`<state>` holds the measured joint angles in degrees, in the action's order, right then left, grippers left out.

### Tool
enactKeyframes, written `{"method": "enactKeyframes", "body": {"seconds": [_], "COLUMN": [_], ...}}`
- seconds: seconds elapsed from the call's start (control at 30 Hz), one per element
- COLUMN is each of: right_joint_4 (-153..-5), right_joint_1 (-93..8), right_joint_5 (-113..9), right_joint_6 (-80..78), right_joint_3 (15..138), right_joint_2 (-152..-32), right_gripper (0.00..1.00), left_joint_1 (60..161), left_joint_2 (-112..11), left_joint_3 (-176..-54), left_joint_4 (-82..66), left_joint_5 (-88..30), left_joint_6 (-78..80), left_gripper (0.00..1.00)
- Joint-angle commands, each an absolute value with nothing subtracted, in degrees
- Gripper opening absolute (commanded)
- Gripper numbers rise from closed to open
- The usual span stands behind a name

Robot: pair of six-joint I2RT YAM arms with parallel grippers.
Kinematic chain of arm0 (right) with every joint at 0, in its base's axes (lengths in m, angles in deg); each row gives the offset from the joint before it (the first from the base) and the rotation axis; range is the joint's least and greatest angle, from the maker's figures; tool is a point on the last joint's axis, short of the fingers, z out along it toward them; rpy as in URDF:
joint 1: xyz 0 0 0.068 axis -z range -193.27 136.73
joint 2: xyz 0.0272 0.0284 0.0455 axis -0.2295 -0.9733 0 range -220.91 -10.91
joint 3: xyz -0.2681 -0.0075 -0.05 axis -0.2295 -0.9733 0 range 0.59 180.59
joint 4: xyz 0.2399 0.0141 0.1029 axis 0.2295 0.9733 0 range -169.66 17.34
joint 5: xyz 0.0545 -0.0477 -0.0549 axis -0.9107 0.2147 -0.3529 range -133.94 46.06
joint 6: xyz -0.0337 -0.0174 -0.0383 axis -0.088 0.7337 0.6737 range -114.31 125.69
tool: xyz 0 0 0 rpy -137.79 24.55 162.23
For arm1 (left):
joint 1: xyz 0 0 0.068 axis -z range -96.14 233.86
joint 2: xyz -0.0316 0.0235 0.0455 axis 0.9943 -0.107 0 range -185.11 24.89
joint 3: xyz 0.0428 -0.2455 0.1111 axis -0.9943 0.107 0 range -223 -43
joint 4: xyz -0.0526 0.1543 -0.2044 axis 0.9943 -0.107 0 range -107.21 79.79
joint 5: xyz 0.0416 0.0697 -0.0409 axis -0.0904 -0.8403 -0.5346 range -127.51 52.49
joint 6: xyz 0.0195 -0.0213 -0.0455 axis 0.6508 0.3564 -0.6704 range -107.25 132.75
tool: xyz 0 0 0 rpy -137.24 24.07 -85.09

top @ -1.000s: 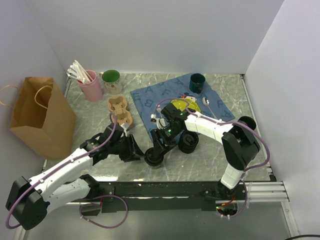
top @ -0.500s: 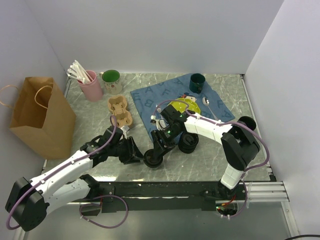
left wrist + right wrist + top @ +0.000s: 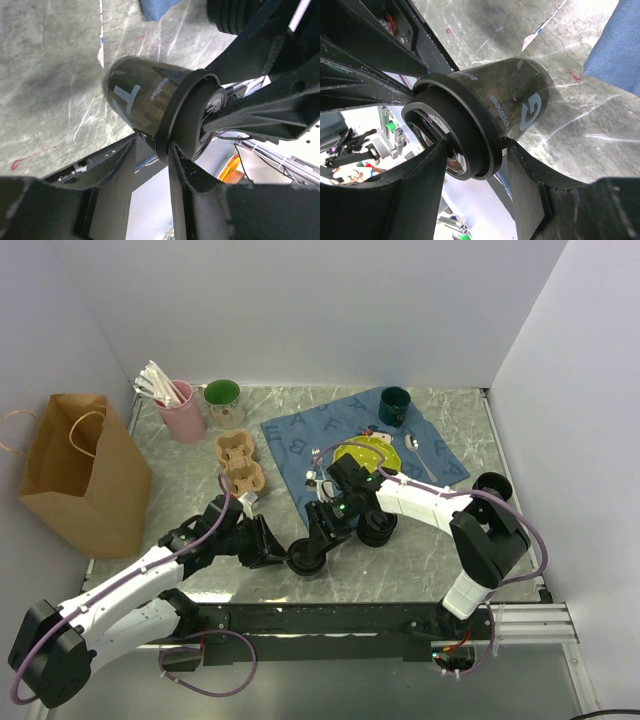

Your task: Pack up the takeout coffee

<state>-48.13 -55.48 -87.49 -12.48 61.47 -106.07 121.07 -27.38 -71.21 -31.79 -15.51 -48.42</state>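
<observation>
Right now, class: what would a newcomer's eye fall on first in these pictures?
The two arms meet at the table's front middle. The left gripper and right gripper both have fingers either side of the lid of one black cup. A second black cup stands just right of it, by the blue cloth's edge. At far left a brown paper bag stands upright.
</observation>
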Motion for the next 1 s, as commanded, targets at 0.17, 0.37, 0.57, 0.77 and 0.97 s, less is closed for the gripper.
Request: {"method": "enactKeyframes", "body": {"seconds": [0.17, 0.37, 0.57, 0.77, 0.97], "right_joint_4": [-52.06, -53.73, -54.87, -56.37, -57.16], "right_joint_1": [-56.25, -56.16, -56.16, -55.98, -55.98], "right_joint_5": [-78.75, -78.66, -78.31, -78.39, -78.22], "right_joint_6": [-12.06, -12.15, -12.07, -12.15, -11.89], "right_joint_3": [55.88, 53.85, 51.92, 50.16, 49.72], "right_joint_2": [-107.42, -107.15, -106.98, -107.42, -106.01], "right_gripper": [0.54, 0.53, 0.53, 0.52, 0.52], "left_joint_1": [121.12, 121.12, 121.21, 121.30, 121.30], "left_joint_2": [-30.65, -30.57, -31.18, -33.03, -31.36], "left_joint_3": [-67.18, -64.81, -63.40, -63.92, -65.67], "left_joint_4": [-31.65, -32.54, -32.27, -32.71, -34.19], "left_joint_5": [-17.65, -19.14, -20.11, -21.43, -21.52], "left_joint_6": [-48.60, -49.92, -51.76, -51.51, -50.89], "left_gripper": [0.29, 0.24, 0.18, 0.24, 0.31]}}
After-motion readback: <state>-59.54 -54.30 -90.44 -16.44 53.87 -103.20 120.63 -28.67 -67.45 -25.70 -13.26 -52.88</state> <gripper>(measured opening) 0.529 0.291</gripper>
